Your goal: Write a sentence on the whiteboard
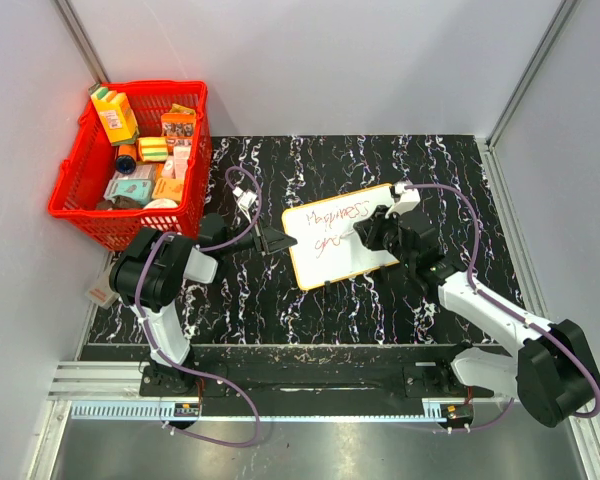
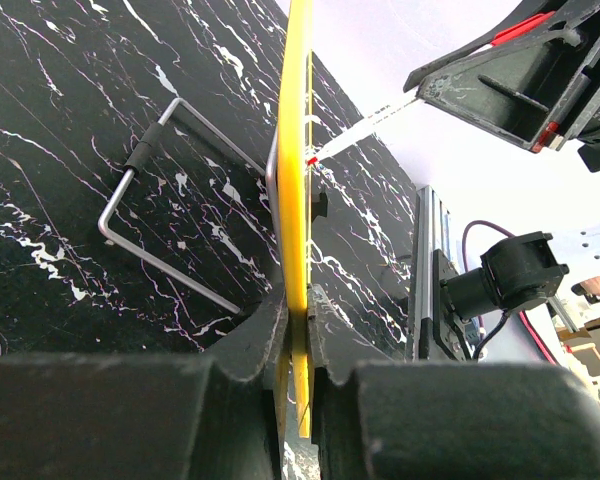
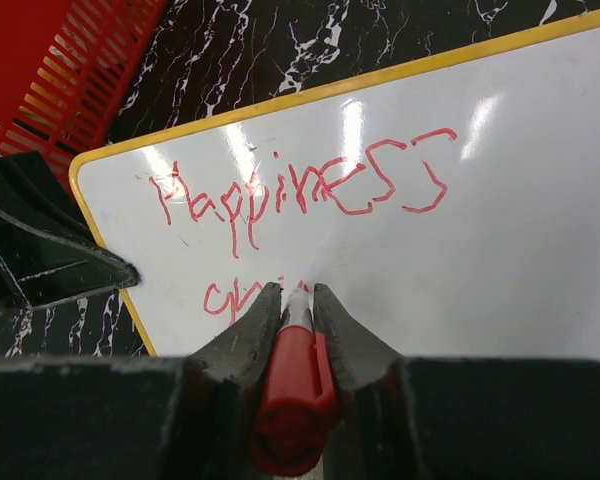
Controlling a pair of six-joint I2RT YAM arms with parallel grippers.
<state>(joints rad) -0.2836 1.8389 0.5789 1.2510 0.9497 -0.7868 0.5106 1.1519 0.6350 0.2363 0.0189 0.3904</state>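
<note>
Mid-sentence here, I'd say a bit under halfway. The whiteboard (image 1: 325, 265) sits about dead centre of the table, maybe a touch toward 3 o'clock, turned a little so its corners point off-square. From the left wrist view it looks propped up on a bent wire stand (image 2: 140, 150) instead of lying flat.

The left gripper (image 1: 277, 240) has the board's 9 o'clock edge, fingers pressed together on the yellow rim, basically acting as a clamp. The right gripper (image 3: 298, 295) reaches in from roughly 4 o'clock, fingers pinching a red marker (image 3: 292, 400) with the tip down on the white surface.

The sentence (image 3: 300, 190) so far: top line reads "Happiness", wobbly but legible. Second line has just a couple of letters starting with a "g", and the rest is hidden behind the fingers.

Next move, as I see it: drag the tip toward 3 o'clock along line two with light, even pressure. Too hard and the board could tip back on its stand or slip in the clamp. There's plenty of white left on that side.

The table (image 1: 380, 310) is black with white marble veining. Pale walls (image 1: 330, 60) box it in on three sides. A red basket (image 1: 150, 87) full of small packets sits off in the 10 o'clock corner, well apart from the board.
</note>
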